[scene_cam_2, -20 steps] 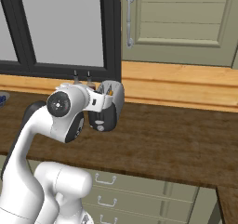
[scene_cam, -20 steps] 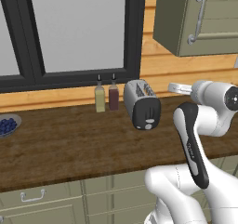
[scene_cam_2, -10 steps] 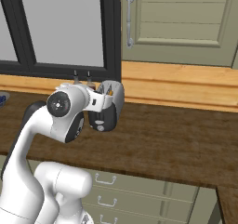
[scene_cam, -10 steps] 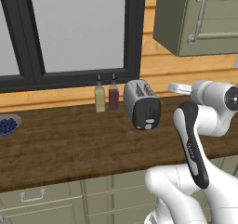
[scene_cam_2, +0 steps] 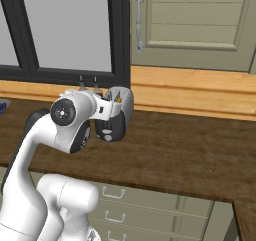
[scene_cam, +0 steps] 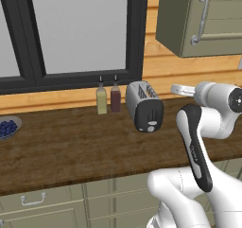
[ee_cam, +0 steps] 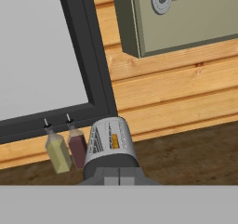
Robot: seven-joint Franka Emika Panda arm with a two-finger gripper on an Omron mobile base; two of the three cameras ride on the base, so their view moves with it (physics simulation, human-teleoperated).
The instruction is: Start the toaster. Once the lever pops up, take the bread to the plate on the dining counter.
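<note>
The toaster (scene_cam: 144, 105) stands on the tabletop (scene_cam: 80, 146), bread (ee_cam: 114, 141) in one slot. Two bottles (scene_cam: 108, 99) stand just beside the toaster. The end effector (ee_cam: 119, 176), pressed together, hangs near the toaster.

Silver toaster (scene_cam: 144, 105) upright on wooden counter, bread (ee_cam: 114, 141) in slot

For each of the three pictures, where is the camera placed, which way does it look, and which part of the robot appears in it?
Left base view: behind the arm, to its left, facing the counter; the white arm rises at lower right.
Right base view: behind, to its right, same counter; the arm rises at lower left, partly covering the toaster.
Hand view: on the hand, looking along the shut gripper at the toaster.
All three share the toaster and two bottles.
</note>
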